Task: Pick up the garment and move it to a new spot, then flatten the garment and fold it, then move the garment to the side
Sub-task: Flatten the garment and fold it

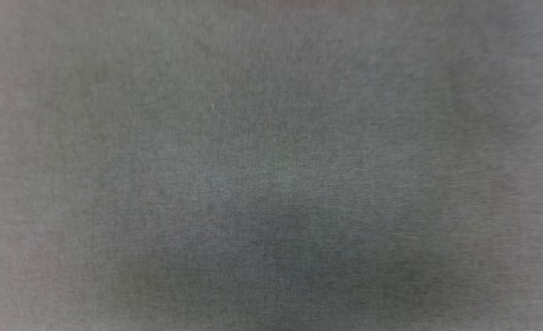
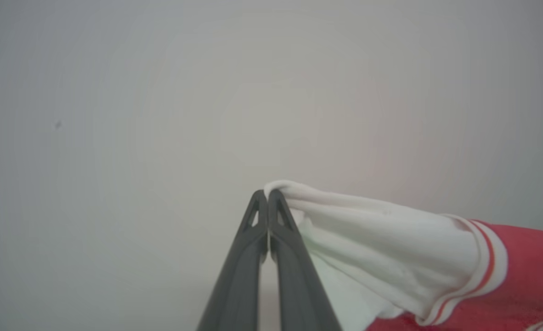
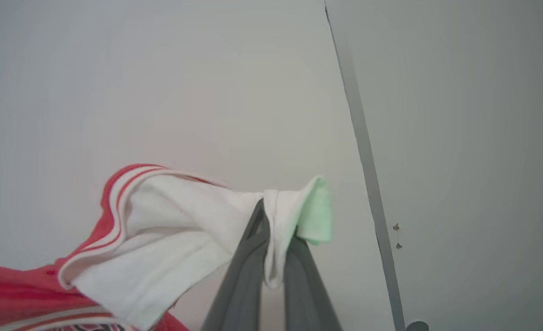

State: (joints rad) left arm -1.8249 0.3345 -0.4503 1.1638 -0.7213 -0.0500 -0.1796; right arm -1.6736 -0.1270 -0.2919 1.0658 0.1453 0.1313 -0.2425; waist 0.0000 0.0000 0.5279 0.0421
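Observation:
In the left wrist view the garment (image 2: 437,257) hangs to the right of my left gripper (image 2: 268,194). It is a white limb end edged with thin red-and-white stripes, running into bright red fabric. The left gripper's dark fingers are pressed together, with the white tip of that end caught at their tips. In the right wrist view my right gripper (image 3: 274,218) is shut on another white end of the garment (image 3: 170,230). A fold of that cloth hangs down between its fingers, and red fabric trails to the lower left. A black-and-white patch shows at the bottom edge.
The head view gives a blurred grey surface (image 1: 271,165) close to the camera. A pale plain surface (image 2: 161,115) lies behind both grippers. A thin grey edge (image 3: 363,138) runs diagonally down the right wrist view, with a small grey post (image 3: 416,325) at its foot.

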